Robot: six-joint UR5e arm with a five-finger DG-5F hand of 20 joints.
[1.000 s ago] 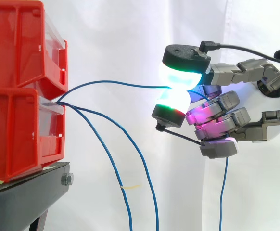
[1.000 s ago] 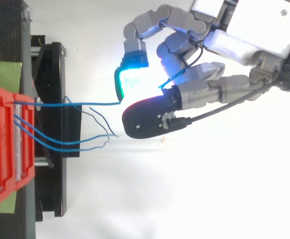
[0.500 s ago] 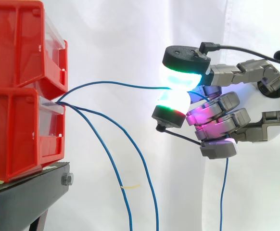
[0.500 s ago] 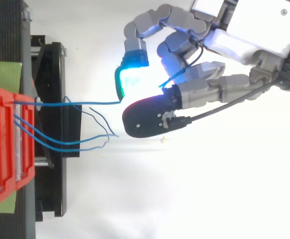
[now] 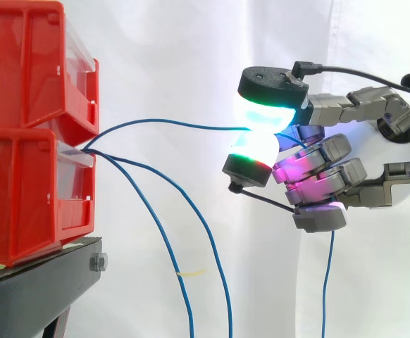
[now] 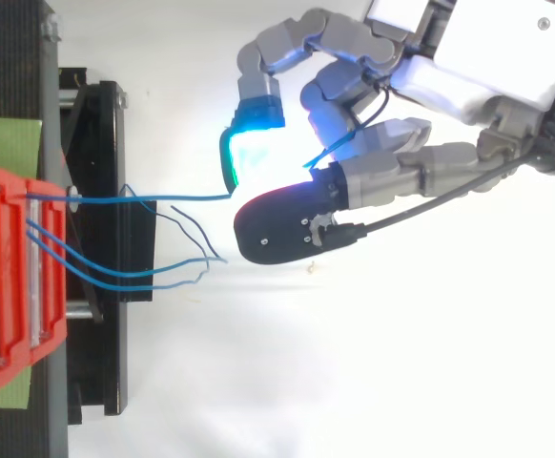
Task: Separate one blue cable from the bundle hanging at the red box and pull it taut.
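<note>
**Pinch stage.** We see the hand clamped on one blue cable, which bows slackly from the red box, clear of the hanging cables. Next, we judge, a pull away from the box should straighten it.

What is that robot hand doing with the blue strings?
The hand is pinching one blue cable between its glowing pads. That cable runs from the red bins across to the hand, well apart from the two other cables, which hang loose from the bins. It arches a little, so it is not yet pulled fully tight.
</note>
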